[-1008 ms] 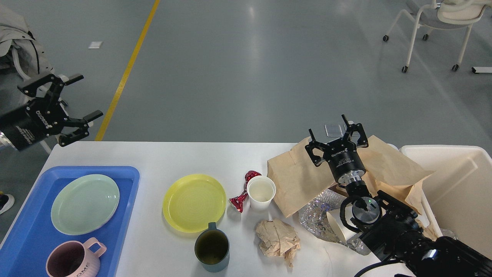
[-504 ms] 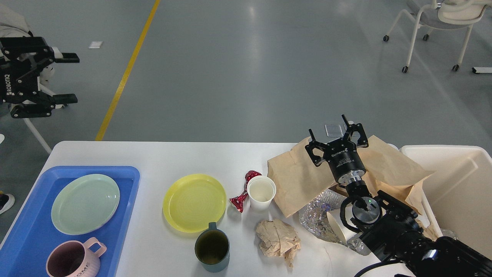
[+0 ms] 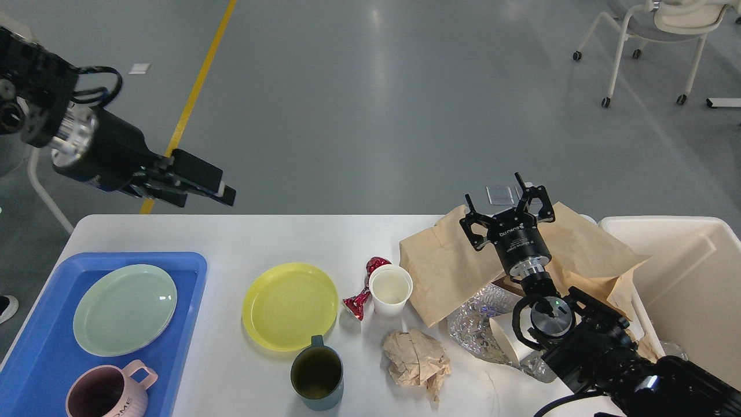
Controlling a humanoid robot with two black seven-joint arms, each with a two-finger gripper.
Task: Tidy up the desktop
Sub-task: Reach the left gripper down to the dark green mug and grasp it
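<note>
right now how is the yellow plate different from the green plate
The yellow plate lies straight on the white desktop, near its middle; the green plate lies inside the blue tray at the left, with a pink mug beside it. Yellow is bright and saturated; green is pale and glossy. Both are round, shallow, empty, lying flat, and look similar in size.

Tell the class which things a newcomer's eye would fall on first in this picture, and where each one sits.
The yellow plate at the middle of the white desktop draws the eye first, with the blue tray at the left edge holding a pale green plate and a pink mug. On the right, the brown paper bag lies beneath the right end effector, beside the cream bin.
</note>
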